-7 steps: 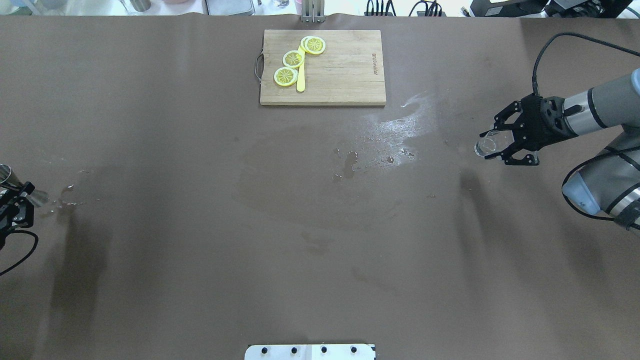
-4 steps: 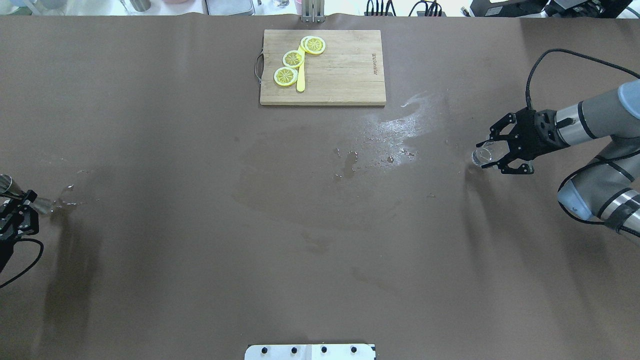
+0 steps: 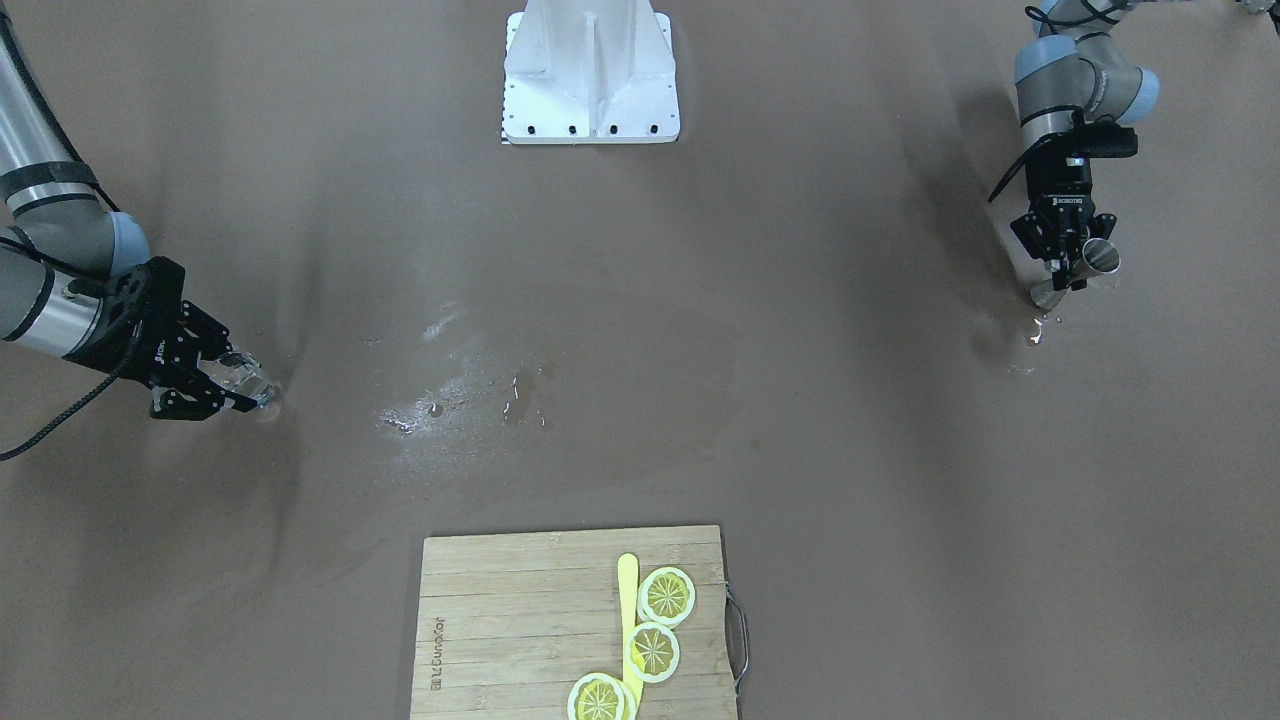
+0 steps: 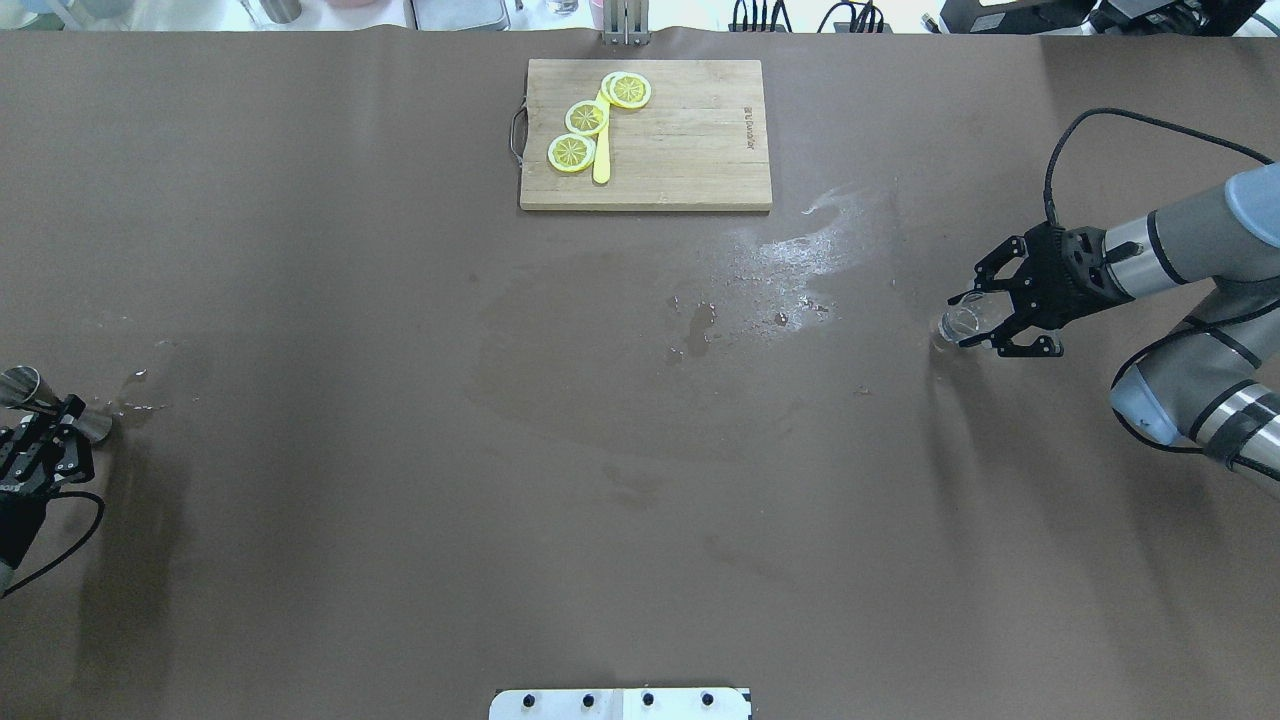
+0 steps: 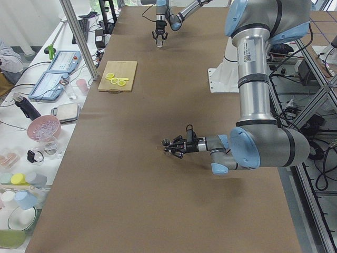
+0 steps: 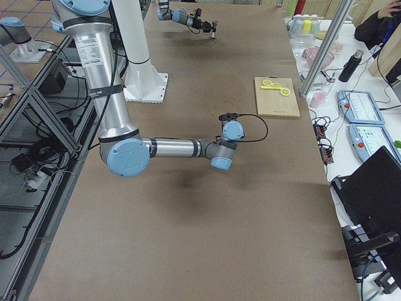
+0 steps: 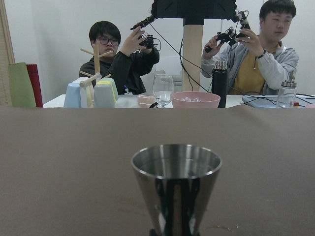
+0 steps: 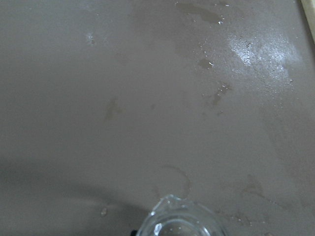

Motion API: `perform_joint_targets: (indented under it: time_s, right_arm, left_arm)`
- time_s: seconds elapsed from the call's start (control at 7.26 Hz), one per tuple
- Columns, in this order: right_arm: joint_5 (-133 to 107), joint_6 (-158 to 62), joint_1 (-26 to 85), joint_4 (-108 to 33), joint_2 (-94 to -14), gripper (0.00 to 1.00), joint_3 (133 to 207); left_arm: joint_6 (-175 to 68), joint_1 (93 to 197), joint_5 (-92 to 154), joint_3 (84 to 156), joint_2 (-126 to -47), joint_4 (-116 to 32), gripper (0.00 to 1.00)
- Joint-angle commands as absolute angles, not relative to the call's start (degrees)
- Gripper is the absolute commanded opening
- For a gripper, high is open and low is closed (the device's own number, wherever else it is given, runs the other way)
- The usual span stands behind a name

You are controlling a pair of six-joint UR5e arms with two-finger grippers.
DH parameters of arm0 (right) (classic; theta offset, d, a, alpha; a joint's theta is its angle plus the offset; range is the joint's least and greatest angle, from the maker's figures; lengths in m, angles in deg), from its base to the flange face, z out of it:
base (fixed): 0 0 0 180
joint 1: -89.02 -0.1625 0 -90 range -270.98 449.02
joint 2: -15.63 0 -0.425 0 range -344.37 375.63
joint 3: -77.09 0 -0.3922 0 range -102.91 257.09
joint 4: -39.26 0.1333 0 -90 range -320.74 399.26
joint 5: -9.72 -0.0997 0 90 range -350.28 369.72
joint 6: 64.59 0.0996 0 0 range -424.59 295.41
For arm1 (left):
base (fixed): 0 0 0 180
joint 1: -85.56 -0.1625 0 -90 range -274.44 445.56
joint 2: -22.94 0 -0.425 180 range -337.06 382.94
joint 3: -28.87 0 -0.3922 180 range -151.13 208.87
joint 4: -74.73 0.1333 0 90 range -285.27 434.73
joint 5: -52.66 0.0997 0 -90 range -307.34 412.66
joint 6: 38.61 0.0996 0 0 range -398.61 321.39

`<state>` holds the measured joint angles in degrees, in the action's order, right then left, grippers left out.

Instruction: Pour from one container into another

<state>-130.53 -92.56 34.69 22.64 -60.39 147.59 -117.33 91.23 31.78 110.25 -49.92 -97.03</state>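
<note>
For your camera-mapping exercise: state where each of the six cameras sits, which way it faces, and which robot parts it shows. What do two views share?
Front-facing: across the table, facing the white robot base; both arms.
Overhead: above the table, looking down; right gripper holds the small clear glass cup.
Exterior left: table end; left arm near.
Exterior right: opposite end; right arm near.
Left wrist: level, at the silver metal jigger.
Right wrist: downward, at the cup.
Front-facing and overhead share the wooden cutting board.

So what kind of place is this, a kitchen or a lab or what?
Most likely a robotics lab staged as a drinks bench. Two arms work a brown-covered table bearing a cutting board with lemon slices, while two people opposite hold up handheld controllers.
</note>
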Motion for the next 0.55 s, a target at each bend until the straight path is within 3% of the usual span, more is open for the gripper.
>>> perform_joint_targets:
  time_s: [0.0,0.41]
  right_arm:
    - [-131.17,-88.61,36.37,24.84,-60.57,0.0,147.84]
    - [-131.08,-87.79,37.17,25.29,-60.58,0.0,147.75]
  left_arm:
    - [-119.54,91.1,31.92,110.35,-49.92,-96.74,0.98]
    - [-119.29,91.53,31.66,112.79,-48.53,-96.48,0.98]
